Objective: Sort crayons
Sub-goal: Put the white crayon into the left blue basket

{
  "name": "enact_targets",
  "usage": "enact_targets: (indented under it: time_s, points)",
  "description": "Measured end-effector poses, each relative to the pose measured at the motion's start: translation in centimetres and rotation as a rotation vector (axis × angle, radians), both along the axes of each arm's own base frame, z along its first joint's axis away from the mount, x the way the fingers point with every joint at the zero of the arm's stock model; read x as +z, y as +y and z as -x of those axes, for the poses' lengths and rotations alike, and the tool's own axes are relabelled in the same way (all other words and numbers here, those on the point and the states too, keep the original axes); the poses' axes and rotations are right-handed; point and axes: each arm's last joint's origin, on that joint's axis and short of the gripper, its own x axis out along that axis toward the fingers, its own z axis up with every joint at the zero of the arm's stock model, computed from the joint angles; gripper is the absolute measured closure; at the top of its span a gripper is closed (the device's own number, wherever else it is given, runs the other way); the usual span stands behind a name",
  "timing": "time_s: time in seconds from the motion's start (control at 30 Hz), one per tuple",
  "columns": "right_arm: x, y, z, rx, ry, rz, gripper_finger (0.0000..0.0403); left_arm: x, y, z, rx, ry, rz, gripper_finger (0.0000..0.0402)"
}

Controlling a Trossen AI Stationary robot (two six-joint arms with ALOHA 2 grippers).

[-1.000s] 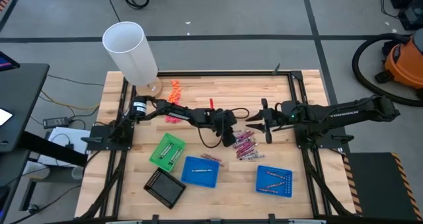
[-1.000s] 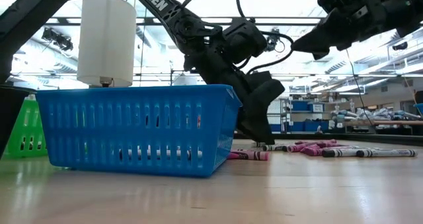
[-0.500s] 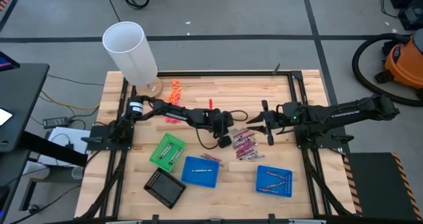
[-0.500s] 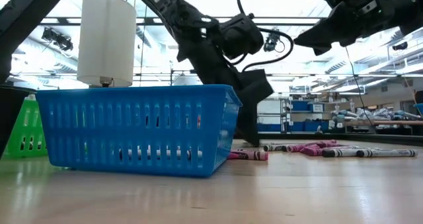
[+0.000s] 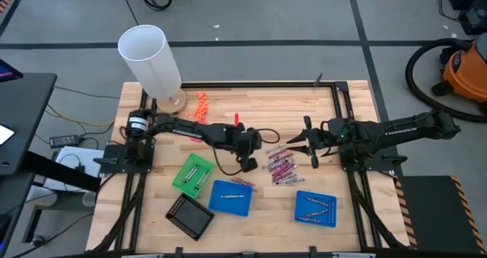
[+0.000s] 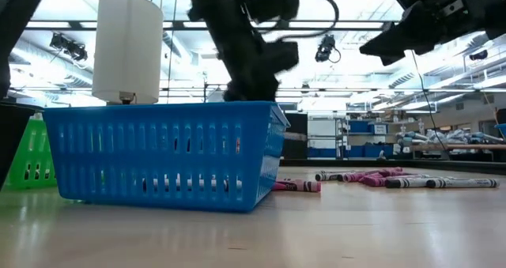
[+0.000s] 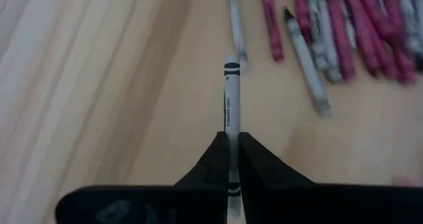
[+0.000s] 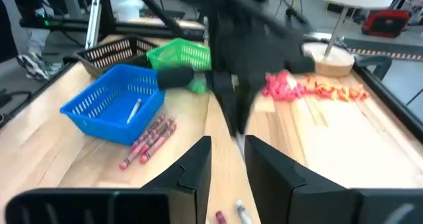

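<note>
Left wrist view: left pincer [image 7: 232, 139] clenched on a silvery-grey crayon [image 7: 230, 95], lifted over the tabletop [image 7: 99, 85] | crayons [image 5: 279, 167] piled mid-tabletop, between both arms | right pincer [image 5: 293, 141] hovers near pile, fingers parted, grasping nothing

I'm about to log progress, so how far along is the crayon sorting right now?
Partly done. Some crayons already lie in the green tray and the two blue trays. In hand: the left gripper is shut on a grey crayon, lifted off the table. The right gripper hovers open and empty beside the pile. Left: that loose pile of pink and grey crayons mid-table.
</note>
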Motion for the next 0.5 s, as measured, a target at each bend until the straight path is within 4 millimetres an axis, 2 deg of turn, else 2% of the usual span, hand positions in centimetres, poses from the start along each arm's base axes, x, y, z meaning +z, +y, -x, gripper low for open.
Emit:
enact_targets:
  time_s: [0.13, 0.3, 0.4, 0.5]
  points:
    - [-0.3, 0.0, 0.0, -0.002, 0.033, 0.0, 0.0301, 2.2, -1.9, 1.5, -0.035, 0.014, 0.047, 0.0385]
    - [-1.0, 0.1, -0.7, 0.014, 0.07, -0.015, 0.0301, 5.5, -5.7, 3.2, -0.16, -0.051, 0.272, 0.0383]
    - [-1.5, 0.1, -1.4, 0.016, 0.089, -0.016, 0.0301, 6.3, -8.6, 3.9, -0.224, -0.046, 0.392, 0.0383]
    - [-2.5, 0.1, -2.0, 0.002, 0.145, -0.056, 0.0301, 6.0, -11.2, 5.0, -0.225, 0.018, 0.44, 0.0382]
